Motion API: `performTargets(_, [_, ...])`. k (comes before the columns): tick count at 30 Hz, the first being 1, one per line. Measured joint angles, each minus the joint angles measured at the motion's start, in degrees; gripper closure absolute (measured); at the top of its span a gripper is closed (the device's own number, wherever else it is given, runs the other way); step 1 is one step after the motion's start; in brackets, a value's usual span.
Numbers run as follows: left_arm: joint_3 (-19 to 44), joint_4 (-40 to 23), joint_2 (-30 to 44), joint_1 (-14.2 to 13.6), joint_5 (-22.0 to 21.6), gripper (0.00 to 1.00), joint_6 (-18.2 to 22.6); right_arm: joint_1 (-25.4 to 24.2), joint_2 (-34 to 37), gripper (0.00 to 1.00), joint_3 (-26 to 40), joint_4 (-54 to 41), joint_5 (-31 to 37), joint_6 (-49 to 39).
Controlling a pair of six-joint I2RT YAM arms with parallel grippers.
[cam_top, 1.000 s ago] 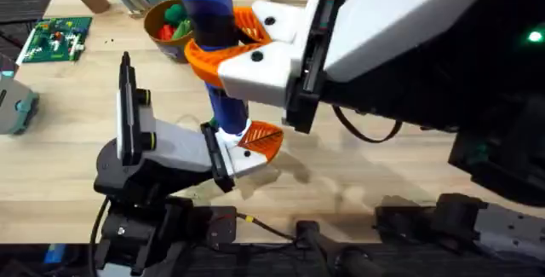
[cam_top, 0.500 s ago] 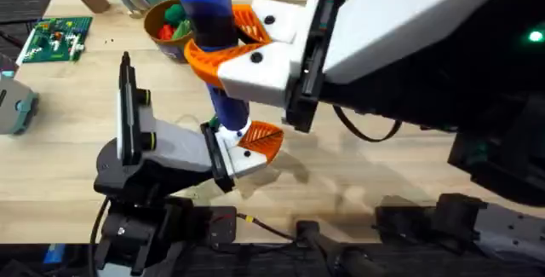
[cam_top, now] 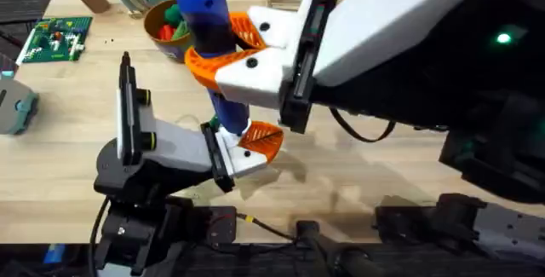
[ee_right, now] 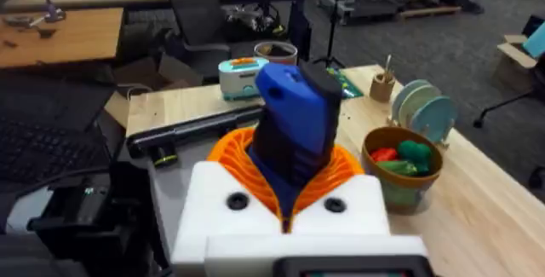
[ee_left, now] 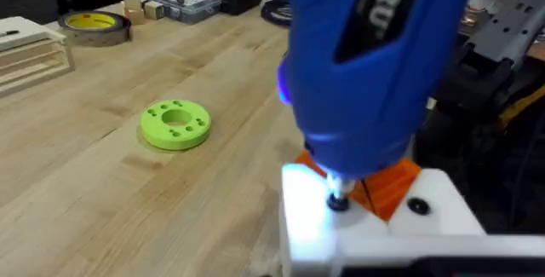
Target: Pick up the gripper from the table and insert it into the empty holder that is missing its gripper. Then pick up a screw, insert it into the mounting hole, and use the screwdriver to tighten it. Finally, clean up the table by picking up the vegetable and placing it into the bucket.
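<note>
Blue pen-shaped electric screwdriver (cam_top: 213,47) is what you have clamped in your right pincer (cam_top: 226,43); its orange ribbed pads (cam_top: 243,30) are closed around the blue body, tool roughly upright, tip pointing down. In the left wrist view the thin metal tip (ee_left: 338,200) sits on the white angular plastic holder (ee_left: 341,226), which glows pale blue just beside the tip. The small orange ribbed wedge fingertip (ee_left: 387,183) is seated in that holder, right behind the tip. From overhead you see the same orange wedge (cam_top: 264,141) on the white finger base at the front of your left pincer (cam_top: 247,149), with the screwdriver coming down onto it. You cannot tell how far the left pincer is open, nor whether it holds anything.

Farther back on the light wooden bench (cam_top: 68,141), the round olive-gold tin bucket (cam_top: 162,25) stands at the far edge, behind the screwdriver. The right wrist view shows its orange inner wall (ee_right: 400,183) with green and red toy pieces inside. You cannot tell which piece is the leafy vegetable.

Around that: a bright green round disc (ee_left: 174,125) lies flat on the bench, well apart from the holder. A yellow tape roll (ee_left: 89,25) and a white slatted rack (ee_left: 30,51) sit beyond it. A green toy-brick baseplate (cam_top: 55,38) lies at the far left.
</note>
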Motion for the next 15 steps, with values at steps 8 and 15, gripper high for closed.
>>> performTargets(8, [0.0, 0.0, 0.0, -0.1, 0.2, 0.984, -0.1, 0.1, 0.0, 0.993, 0.5, -1.2, 0.0, -0.2])
performTargets(15, [0.0, 0.0, 0.0, -0.2, 0.2, 0.984, -0.1, 0.2, 0.0, 0.993, 0.5, -1.1, 0.0, -0.2])
